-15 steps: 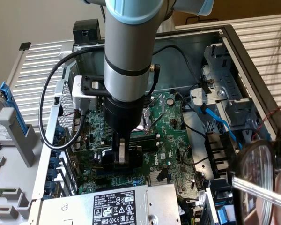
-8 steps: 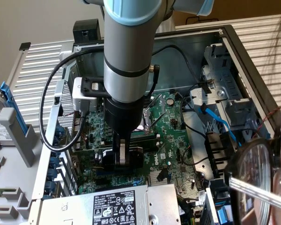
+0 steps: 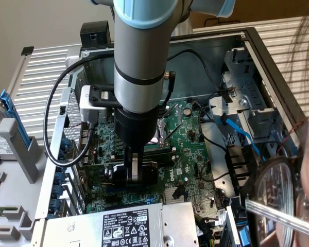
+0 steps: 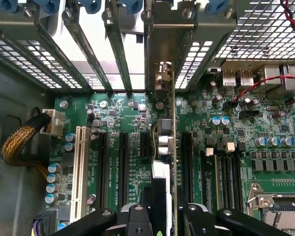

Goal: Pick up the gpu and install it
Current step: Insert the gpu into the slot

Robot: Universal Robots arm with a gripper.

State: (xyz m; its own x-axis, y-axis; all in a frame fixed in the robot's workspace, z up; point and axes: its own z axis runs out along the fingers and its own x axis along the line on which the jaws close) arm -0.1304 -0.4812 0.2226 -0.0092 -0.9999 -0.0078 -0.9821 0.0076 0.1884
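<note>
The gpu (image 4: 164,137) stands on edge over the green motherboard (image 4: 265,162), between two black expansion slots. Its silver end bracket (image 4: 160,73) reaches the rear slot openings of the case. My gripper (image 4: 165,219) is shut on the gpu, one black finger on each side of the card. In the exterior view the gripper (image 3: 135,172) hangs straight down inside the open computer case, and the card's black cooler block (image 3: 147,172) shows at the fingers, low over the motherboard (image 3: 188,149). Whether the card's edge sits in a slot is hidden.
A white slot (image 4: 78,172) and a yellow-sleeved cable (image 4: 19,142) lie to one side of the card, the CPU socket (image 4: 280,211) to the other. The power supply (image 3: 123,226) and drive cage (image 3: 247,103) border the board. A person's glasses (image 3: 278,195) show at the exterior view's right.
</note>
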